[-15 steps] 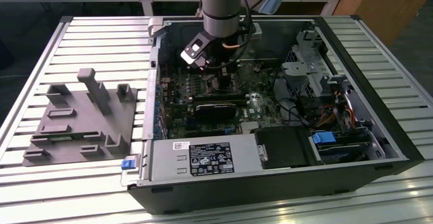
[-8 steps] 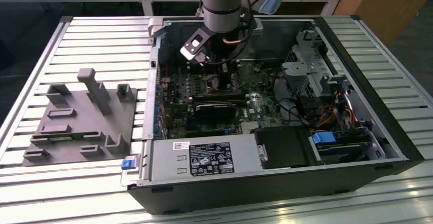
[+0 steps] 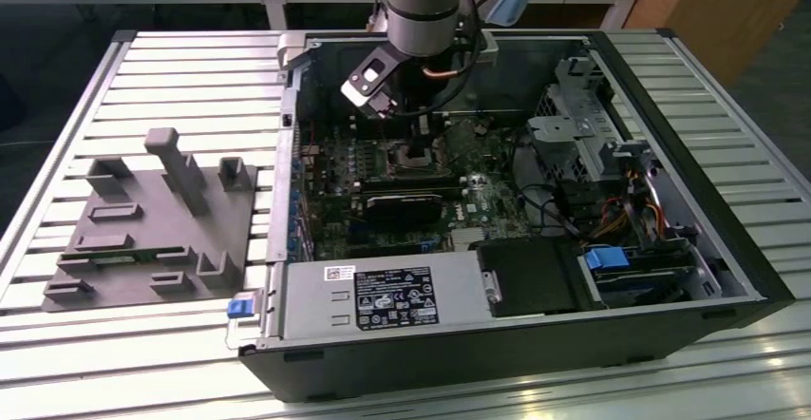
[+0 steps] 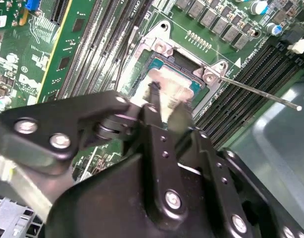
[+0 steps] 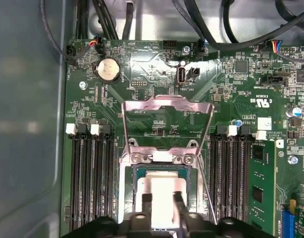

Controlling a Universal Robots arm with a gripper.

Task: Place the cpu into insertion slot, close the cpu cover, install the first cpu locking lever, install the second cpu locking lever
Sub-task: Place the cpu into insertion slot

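So the cpu (image 5: 162,190) is a little flat square with a dull silver top and a thin teal-green edge peeking out round it. It's lying flat in the insertion slot (image 5: 126,198), inside that silvery rim on the green board (image 5: 226,94). My hand (image 5: 163,199) sits right above it, fingers a little apart with the silver top showing in the gap, not clamped on anything. The cpu cover (image 5: 167,105) is flipped up, standing open at the slot's far edge. In the second wrist view a thin lever rod (image 4: 261,93) sticks out free from the slot's corner.
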